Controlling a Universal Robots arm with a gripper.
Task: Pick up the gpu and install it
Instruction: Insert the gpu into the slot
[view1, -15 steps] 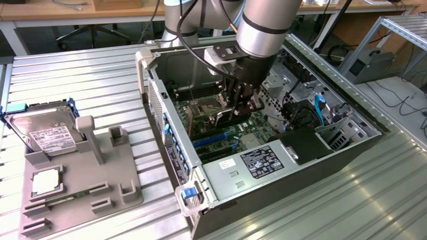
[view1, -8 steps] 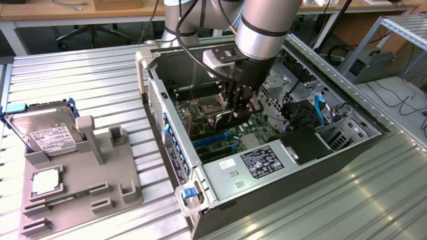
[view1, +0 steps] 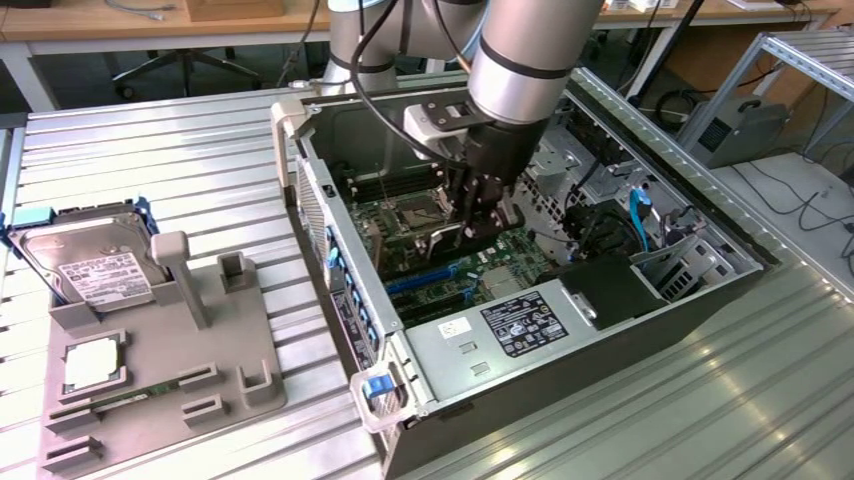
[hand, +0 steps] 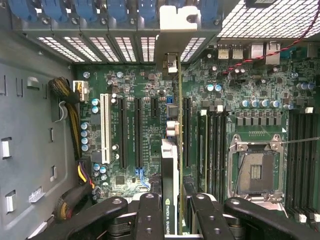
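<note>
The gpu (hand: 170, 165) shows edge-on in the wrist view as a thin dark card, with its silver end bracket (hand: 176, 22) against the case's rear slot openings. It stands upright over the green motherboard (hand: 135, 90), in line with the long black expansion slots (hand: 186, 130). My gripper (hand: 172, 217) is shut on the card, one black finger (hand: 149, 215) on each side. In the exterior view the gripper (view1: 483, 215) reaches down into the open computer case (view1: 334, 250) above the motherboard (view1: 447, 270); the card there is mostly hidden by the fingers.
A grey fixture (view1: 200, 370) at the exterior view's left holds a silver hard drive (view1: 87, 265) and a green memory stick (view1: 134, 395). Inside the case are the CPU socket (hand: 255, 172), cable bundles (hand: 70, 107), a labelled power supply (view1: 527, 320) and a blue cable (view1: 641, 220).
</note>
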